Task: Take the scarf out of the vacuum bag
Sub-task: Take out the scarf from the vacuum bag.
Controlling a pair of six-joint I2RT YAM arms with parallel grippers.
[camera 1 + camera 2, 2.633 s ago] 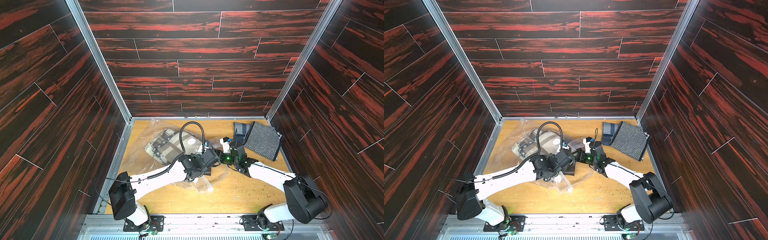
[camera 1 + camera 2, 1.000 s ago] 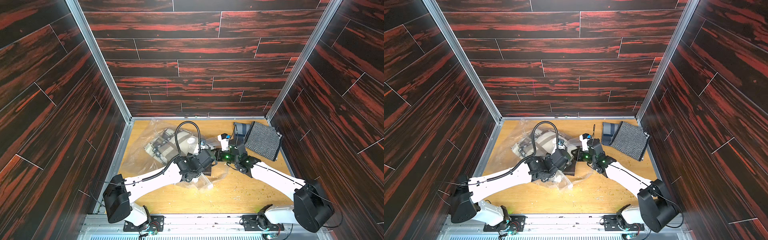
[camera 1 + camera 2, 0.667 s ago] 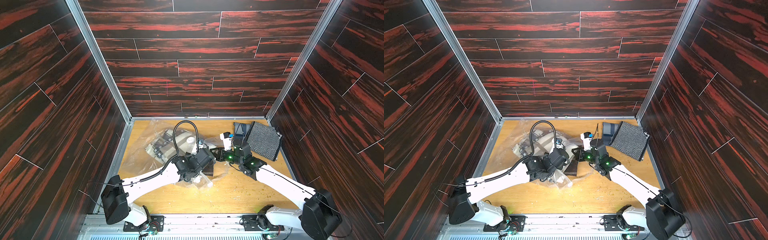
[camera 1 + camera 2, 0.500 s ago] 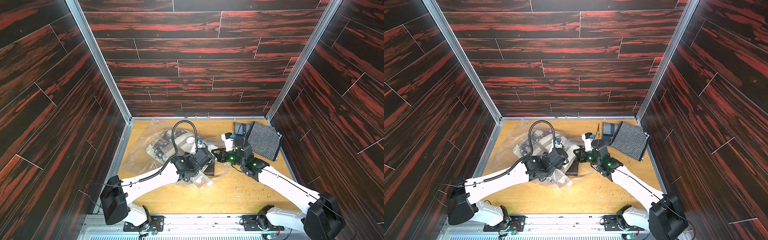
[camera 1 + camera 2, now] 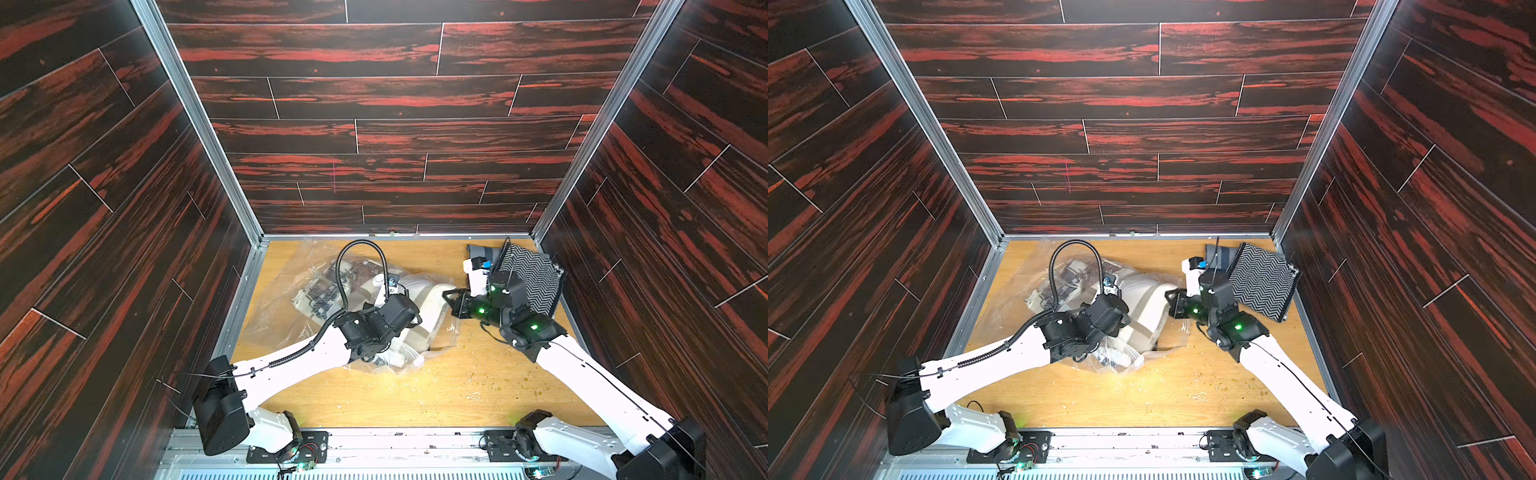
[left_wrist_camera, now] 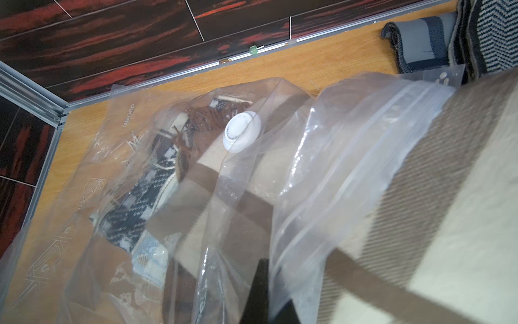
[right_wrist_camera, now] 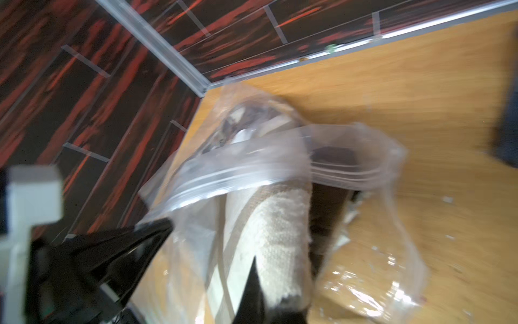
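Note:
The clear vacuum bag [image 5: 282, 307] lies crumpled on the left of the wooden table, its white valve [image 6: 242, 131] facing up. A cream scarf with brown stripes [image 5: 430, 301] sticks out of the bag's open zip mouth [image 7: 252, 174]. My right gripper [image 5: 451, 299] is shut on the scarf's end [image 7: 280, 238] just right of the mouth. My left gripper [image 6: 263, 294] is shut on the bag's plastic edge near the front, under its wrist [image 5: 374, 328]. Other patterned scarves [image 6: 145, 196] remain inside the bag.
A folded black-and-white zigzag cloth [image 5: 532, 282] and a folded grey cloth [image 5: 482, 251] lie at the back right corner, just behind my right wrist. Dark panel walls [image 5: 208, 270] close in the table on three sides. Bare wood [image 5: 457, 386] shows at the front.
My right arm has stretched out and drawn the scarf's end up and slightly rightward, so more cream cloth bulges from the mouth. My left arm has shifted a little leftward, still holding the bag.

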